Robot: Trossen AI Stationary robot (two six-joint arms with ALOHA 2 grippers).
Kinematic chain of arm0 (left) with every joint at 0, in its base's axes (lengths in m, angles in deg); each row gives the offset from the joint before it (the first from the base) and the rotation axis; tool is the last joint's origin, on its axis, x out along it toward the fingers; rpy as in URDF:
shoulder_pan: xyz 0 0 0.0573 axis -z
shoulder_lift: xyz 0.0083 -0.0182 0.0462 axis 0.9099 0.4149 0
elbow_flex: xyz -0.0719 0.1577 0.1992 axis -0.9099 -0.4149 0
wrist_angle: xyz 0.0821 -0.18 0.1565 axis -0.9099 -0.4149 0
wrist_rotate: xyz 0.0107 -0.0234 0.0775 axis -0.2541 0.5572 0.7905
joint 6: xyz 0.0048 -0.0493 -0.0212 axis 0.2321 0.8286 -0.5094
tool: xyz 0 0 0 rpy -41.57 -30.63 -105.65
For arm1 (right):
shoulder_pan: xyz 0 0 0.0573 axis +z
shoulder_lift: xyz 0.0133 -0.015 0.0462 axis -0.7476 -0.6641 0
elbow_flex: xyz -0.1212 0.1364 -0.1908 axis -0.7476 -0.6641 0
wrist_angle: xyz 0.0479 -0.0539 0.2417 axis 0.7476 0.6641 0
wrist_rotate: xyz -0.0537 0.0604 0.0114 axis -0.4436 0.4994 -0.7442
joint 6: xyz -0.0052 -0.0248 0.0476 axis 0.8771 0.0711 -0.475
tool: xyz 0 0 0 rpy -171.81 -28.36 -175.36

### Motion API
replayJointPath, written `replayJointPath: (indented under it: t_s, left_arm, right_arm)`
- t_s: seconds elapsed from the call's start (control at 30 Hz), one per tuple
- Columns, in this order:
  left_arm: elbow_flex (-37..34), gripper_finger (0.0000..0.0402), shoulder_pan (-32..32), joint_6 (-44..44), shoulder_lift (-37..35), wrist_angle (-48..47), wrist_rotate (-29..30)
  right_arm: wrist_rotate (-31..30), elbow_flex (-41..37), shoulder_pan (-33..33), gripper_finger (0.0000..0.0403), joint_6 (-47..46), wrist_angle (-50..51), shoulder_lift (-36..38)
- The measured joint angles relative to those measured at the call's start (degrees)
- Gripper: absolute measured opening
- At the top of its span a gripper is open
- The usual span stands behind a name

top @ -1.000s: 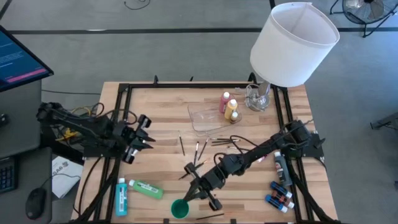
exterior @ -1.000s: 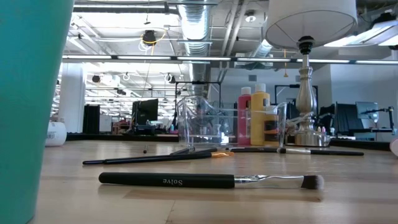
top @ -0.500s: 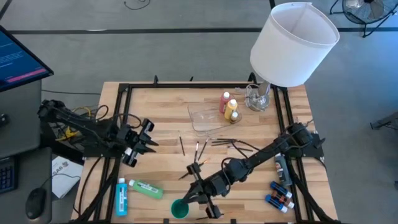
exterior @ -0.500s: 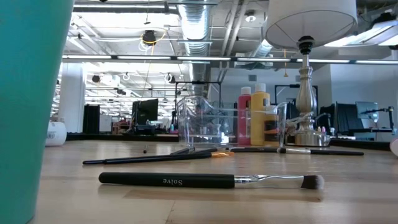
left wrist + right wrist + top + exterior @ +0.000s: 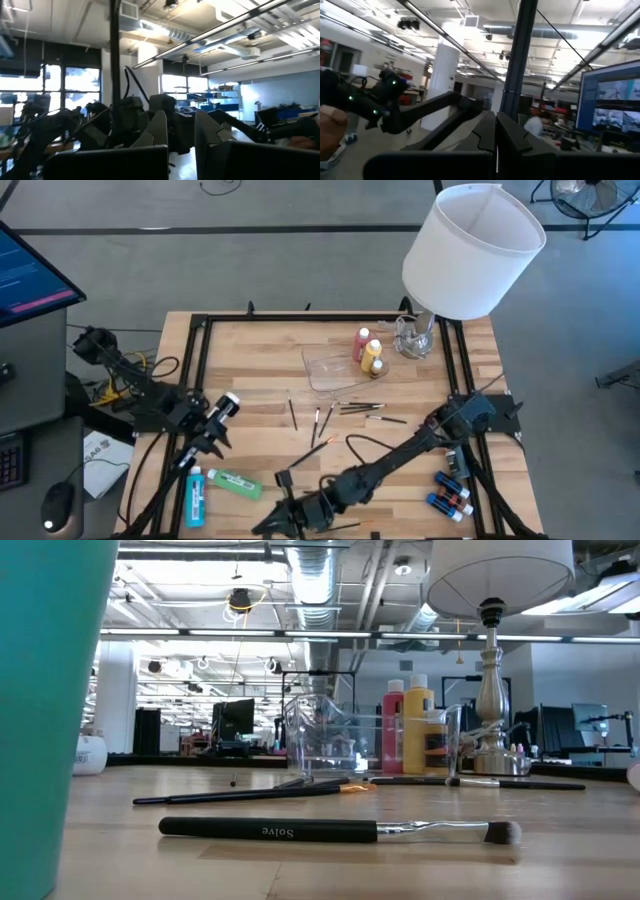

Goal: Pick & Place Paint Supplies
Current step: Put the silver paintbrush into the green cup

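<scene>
Surface point(image 5: 260, 350): wood, black-framed, open room at centre left.
Lampshade point(image 5: 473, 250): upper right, lamp base visible below it.
Clear tray point(image 5: 335, 368): upper centre; pink bottle point(image 5: 361, 343) and yellow bottle point(image 5: 372, 356) at its right edge.
Green bottle point(image 5: 235, 483) and blue bottle point(image 5: 195, 494): lower left, lying flat.
Tiny bottles point(image 5: 450, 495): lower right edge.
Brushes point(image 5: 330, 416): scattered mid-frame.
Right tool point(image 5: 270, 526): bottom edge, partly cut off, fingers together, empty.
Left tool point(image 5: 188, 461): left edge, together, empty.
</scene>
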Motion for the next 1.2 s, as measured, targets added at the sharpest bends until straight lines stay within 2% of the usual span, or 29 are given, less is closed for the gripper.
replayJointPath:
  t_s: [0.2, 0.4, 0.7, 0.83, 1.0, 1.2]
  left_arm:
    - [0.0, 0.0001, 1.9, -0.2, 0.0, 0.2, 0.1]
    - [0.0, 0.0001, 2.1, -0.2, 0.0, 0.2, 0.1]
    - [0.0, 0.0001, 3.2, -0.2, 0.0, 0.4, 0.1]
    - [0.0, 0.0001, 3.2, -0.2, 0.0, 0.4, 0.1]
    - [0.0, 0.0001, 3.2, -0.2, 0.0, 0.4, 0.1]
    - [0.0, 0.0001, 3.2, -0.2, 0.0, 0.4, 0.1]
  right_arm:
    - [-1.1, 0.1, 1.1, 0.0000, -3.0, -3.7, -1.5]
    - [-7.7, -0.1, 0.9, 0.0000, -5.6, -9.9, -5.1]
    - [-12.1, -0.1, 1.9, 0.0000, -5.1, -6.7, -5.0]
    - [-14.0, -3.4, 2.1, 0.0000, -6.0, -9.1, -5.1]
    - [-14.2, -7.2, 1.7, 0.0000, -8.0, -16.2, -5.1]
    - [-14.2, -8.6, 1.3, 0.0000, -9.5, -17.4, -5.1]
